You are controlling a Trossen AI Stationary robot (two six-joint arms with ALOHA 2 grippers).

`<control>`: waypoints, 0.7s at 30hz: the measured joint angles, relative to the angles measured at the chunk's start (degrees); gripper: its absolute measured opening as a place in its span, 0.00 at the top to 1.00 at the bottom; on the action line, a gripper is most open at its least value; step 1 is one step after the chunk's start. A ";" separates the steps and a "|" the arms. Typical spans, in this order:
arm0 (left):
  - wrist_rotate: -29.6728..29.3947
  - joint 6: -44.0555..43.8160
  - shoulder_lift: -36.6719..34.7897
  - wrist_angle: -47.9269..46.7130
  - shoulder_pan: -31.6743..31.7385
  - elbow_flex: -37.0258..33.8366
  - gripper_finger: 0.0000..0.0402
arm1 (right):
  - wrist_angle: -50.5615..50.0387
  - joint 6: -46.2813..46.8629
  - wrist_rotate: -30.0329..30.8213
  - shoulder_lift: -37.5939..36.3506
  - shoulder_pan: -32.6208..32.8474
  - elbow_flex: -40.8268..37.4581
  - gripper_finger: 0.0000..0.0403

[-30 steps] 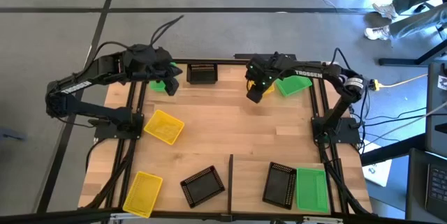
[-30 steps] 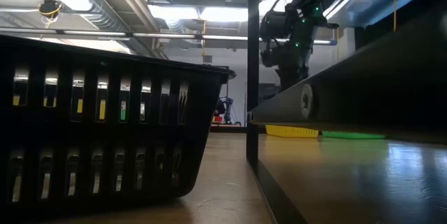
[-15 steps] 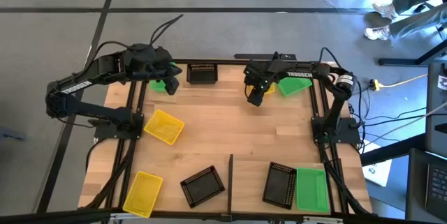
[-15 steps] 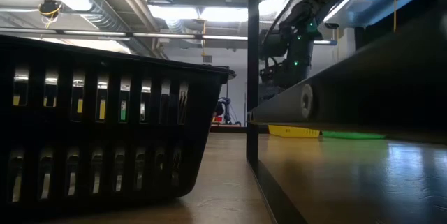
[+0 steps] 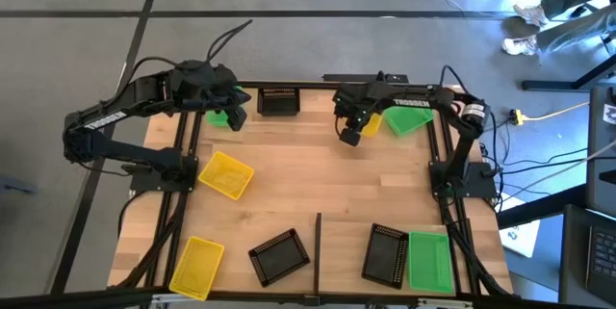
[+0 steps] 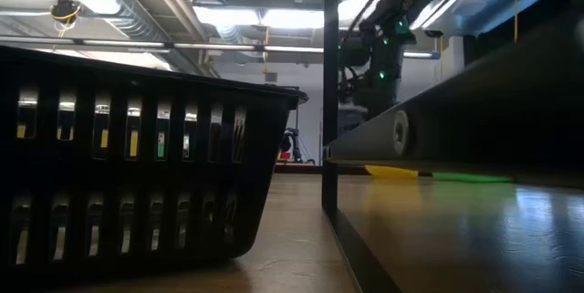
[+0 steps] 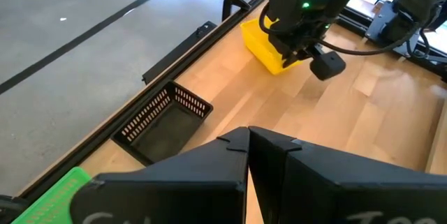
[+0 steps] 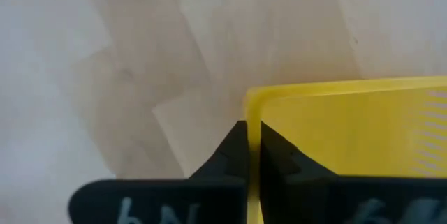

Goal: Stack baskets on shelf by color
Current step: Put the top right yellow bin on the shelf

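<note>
- At the far edge of the planked wooden bench (image 5: 318, 179), we saw the right gripper (image 8: 253, 155) pinched on the rim of a small yellow lattice-walled plastic basket (image 8: 349, 144); taking the thin wall between its jaws looked to us like the way to lift it.
- The left gripper (image 7: 247, 155) hung with jaws shut and empty over the far left corner, beside a green lattice basket (image 5: 220, 116), apparently waiting.
- We counted from above three yellow baskets, the held one plus two on the left (image 5: 225, 174) (image 5: 197, 265); three green, one beside each gripper and one near right (image 5: 428, 260); and three black (image 5: 278, 102) (image 5: 280, 255) (image 5: 386, 252).
- None was stacked, so we judged the sorting had barely begun.
- We could not pick out the pale shelf panel with certainty.
</note>
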 joint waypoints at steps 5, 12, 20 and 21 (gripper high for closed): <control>-0.01 0.39 0.00 0.00 0.00 0.00 1.00 | -5.71 0.28 1.31 0.00 3.44 6.71 0.99; 0.00 0.42 0.00 0.00 0.00 0.00 1.00 | -15.20 4.85 1.49 0.00 10.63 16.87 1.00; -0.02 0.47 0.00 -0.02 0.00 0.00 1.00 | -24.55 14.21 1.28 0.00 19.91 27.13 1.00; -0.01 0.49 0.00 -0.02 0.00 0.00 1.00 | -25.76 15.60 0.76 0.00 21.00 28.06 1.00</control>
